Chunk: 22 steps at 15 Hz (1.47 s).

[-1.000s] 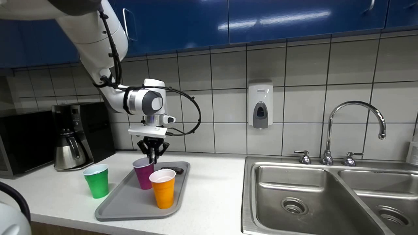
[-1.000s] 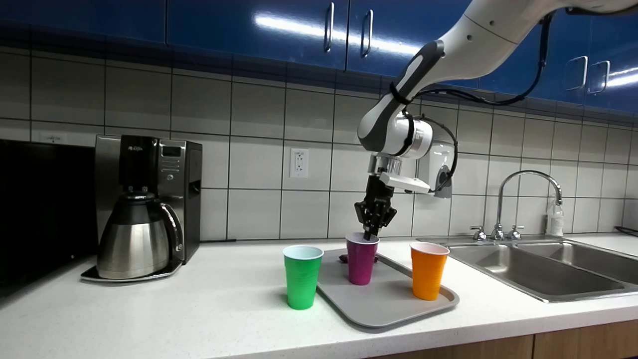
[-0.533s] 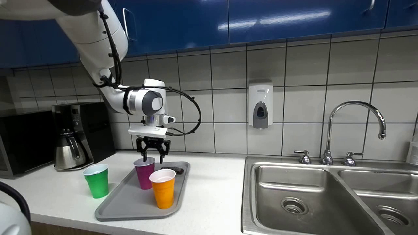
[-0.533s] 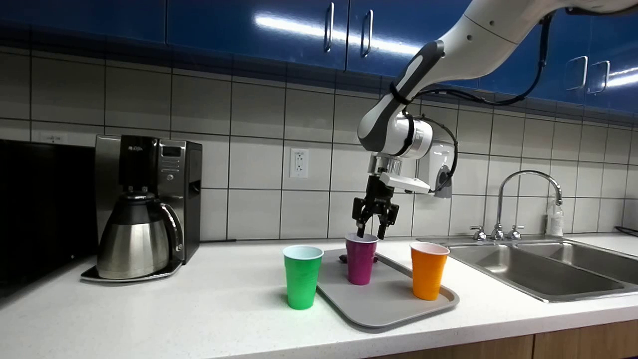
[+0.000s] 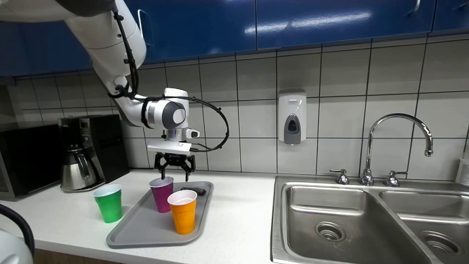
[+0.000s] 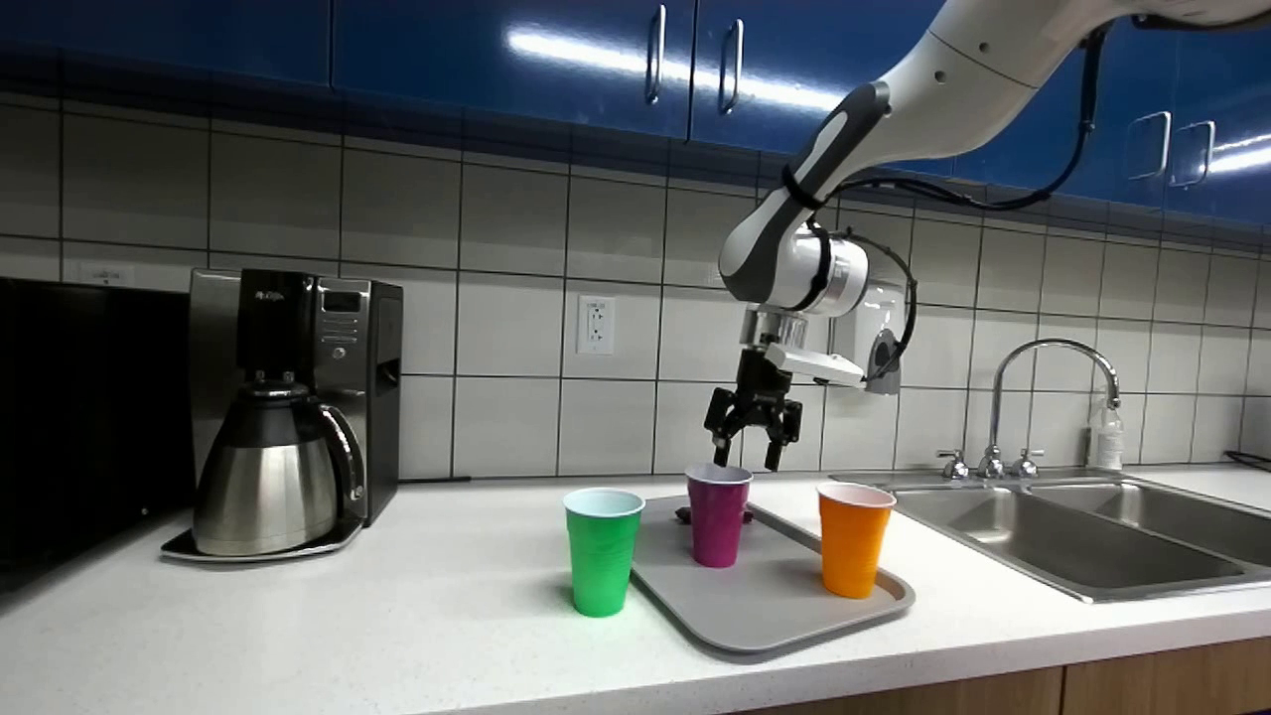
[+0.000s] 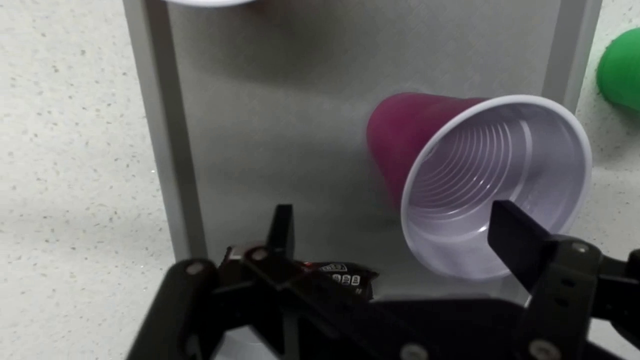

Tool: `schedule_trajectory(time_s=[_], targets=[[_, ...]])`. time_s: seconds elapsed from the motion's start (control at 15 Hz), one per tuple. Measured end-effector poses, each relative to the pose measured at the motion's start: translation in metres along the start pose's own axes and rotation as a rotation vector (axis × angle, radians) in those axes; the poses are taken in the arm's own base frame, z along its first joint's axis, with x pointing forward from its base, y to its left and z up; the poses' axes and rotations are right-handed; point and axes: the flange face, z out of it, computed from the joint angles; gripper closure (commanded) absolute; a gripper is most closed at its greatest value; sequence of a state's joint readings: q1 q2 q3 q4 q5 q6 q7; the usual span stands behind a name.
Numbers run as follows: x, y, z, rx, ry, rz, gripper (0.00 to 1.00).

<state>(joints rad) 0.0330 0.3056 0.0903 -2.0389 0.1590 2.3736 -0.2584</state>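
Note:
My gripper [image 5: 175, 179] stands open with nothing between its fingers, low over the back of a grey tray [image 5: 146, 231]. Closest to it is a purple cup [image 5: 161, 196] with a pale inside, upright on that tray. One finger [image 7: 515, 240] overlaps the cup's mouth in the wrist view; whether it touches the rim, I cannot tell. The purple cup [image 7: 410, 132] looks empty there. A dark wrapped bar [image 7: 345, 277] lies on the tray below the opposite finger, partly hidden by the gripper. An orange cup [image 6: 852, 546] occupies the tray's front part.
Beside the tray, a green cup [image 6: 601, 561] stands on the white counter. A coffee maker with a steel carafe [image 6: 268, 487] is farther along. The sink [image 5: 329, 216] and its faucet [image 5: 395, 117] lie on the other side. Blue cabinets [image 6: 516, 70] hang above.
The gripper has gone from nearly shut at the purple cup's mouth to wide open. Since then the arm has shifted slightly right in both exterior views. The cups stay about where they were.

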Motion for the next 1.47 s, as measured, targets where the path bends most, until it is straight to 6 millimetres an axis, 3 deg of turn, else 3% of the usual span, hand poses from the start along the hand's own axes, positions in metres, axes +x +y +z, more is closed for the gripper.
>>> schedule_trajectory(time_s=[0.33,0.8,1.47], targets=[[-0.001,0.011,-0.014,-0.007,0.023,-0.015,0.0],[-0.002,0.009,-0.042,-0.043,0.058,-0.052,0.0],[-0.012,0.01,-0.051,-0.089,0.05,-0.088,0.0]])
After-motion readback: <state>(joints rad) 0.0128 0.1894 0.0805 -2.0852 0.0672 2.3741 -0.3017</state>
